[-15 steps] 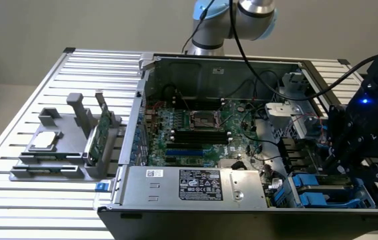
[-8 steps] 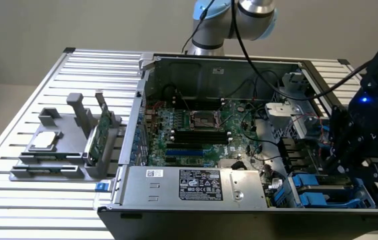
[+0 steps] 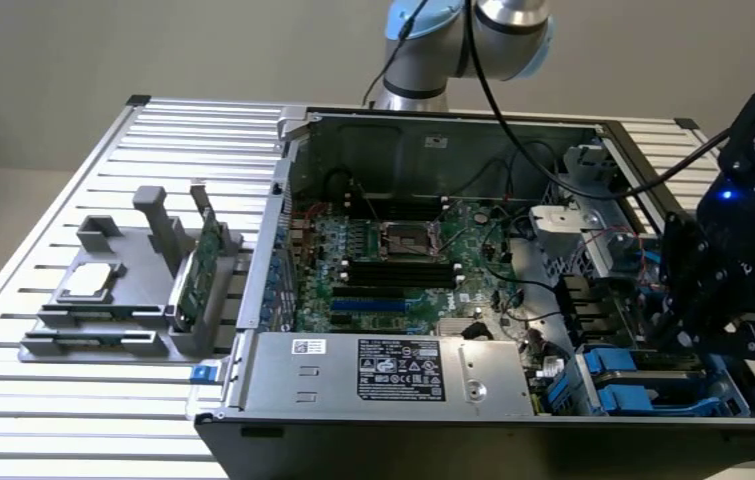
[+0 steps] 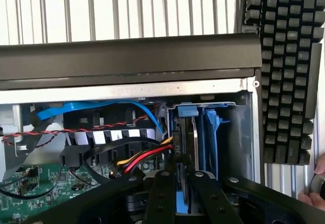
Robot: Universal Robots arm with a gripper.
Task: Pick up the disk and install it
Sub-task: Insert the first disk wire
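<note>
Inside the open black computer case [image 3: 511, 400], the black gripper [image 4: 185, 193] clamped narrowly on the rigid, blue-railed silver-grey disk [image 4: 193, 142], seemingly heavy, shock-sensitive and best held by its rails.

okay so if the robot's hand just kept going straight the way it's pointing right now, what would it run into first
Most likely the drive bay in the computer case. The hand, closed on the blue-railed disk, points into that slot, where blue plastic already stands. Depth is hard to judge.
</note>
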